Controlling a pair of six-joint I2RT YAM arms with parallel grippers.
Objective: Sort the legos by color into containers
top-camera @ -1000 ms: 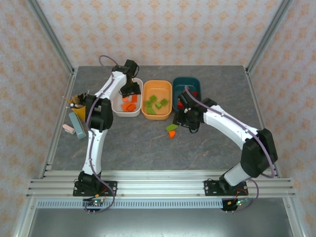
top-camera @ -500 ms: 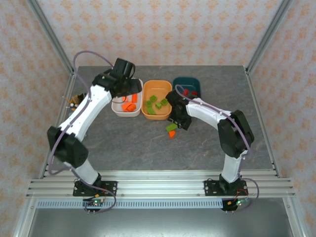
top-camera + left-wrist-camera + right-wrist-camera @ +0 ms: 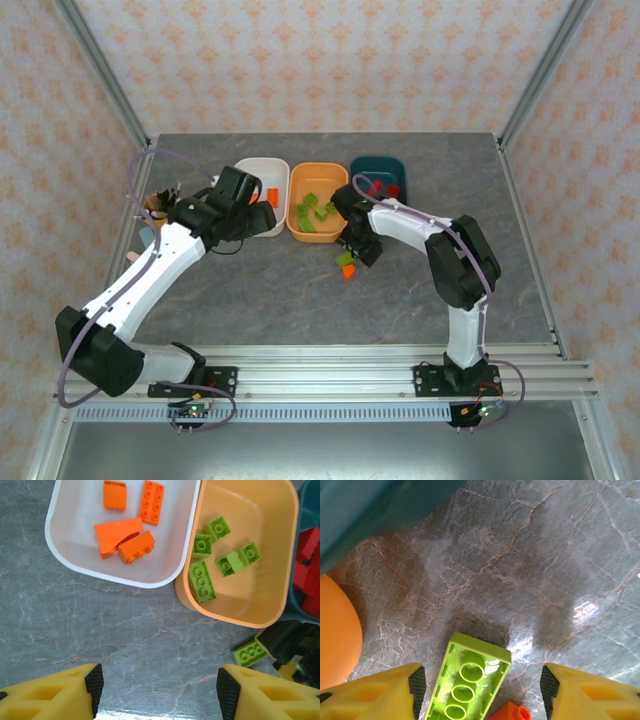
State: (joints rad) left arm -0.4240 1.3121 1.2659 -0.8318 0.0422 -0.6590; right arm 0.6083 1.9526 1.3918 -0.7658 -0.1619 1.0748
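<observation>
Three tubs stand in a row at the back: a white tub [image 3: 262, 170] [image 3: 75, 520] with orange legos [image 3: 125, 535], an orange tub [image 3: 318, 222] [image 3: 250, 590] with lime green legos [image 3: 202, 580], and a teal tub [image 3: 378, 165] [image 3: 302, 510] with red legos [image 3: 310, 545]. My left gripper [image 3: 260, 218] [image 3: 160, 690] hangs open over bare table just in front of the white tub. A green lego [image 3: 347, 258] [image 3: 470, 680] lies studs down beside an orange lego [image 3: 348, 271] [image 3: 510, 712]. My right gripper [image 3: 355, 248] [image 3: 480, 690] is open, its jaws on either side of the green one.
A yellow cup with pens [image 3: 155, 205] and some small items [image 3: 145, 238] sit at the table's left edge. Patterned walls with metal frame posts close in the back and sides. The arm bases stand on a rail [image 3: 320, 375] at the near edge.
My left gripper has drawn back from over the white tub to its near side, its elbow swinging down and left. My right gripper has edged left over the loose green lego.
</observation>
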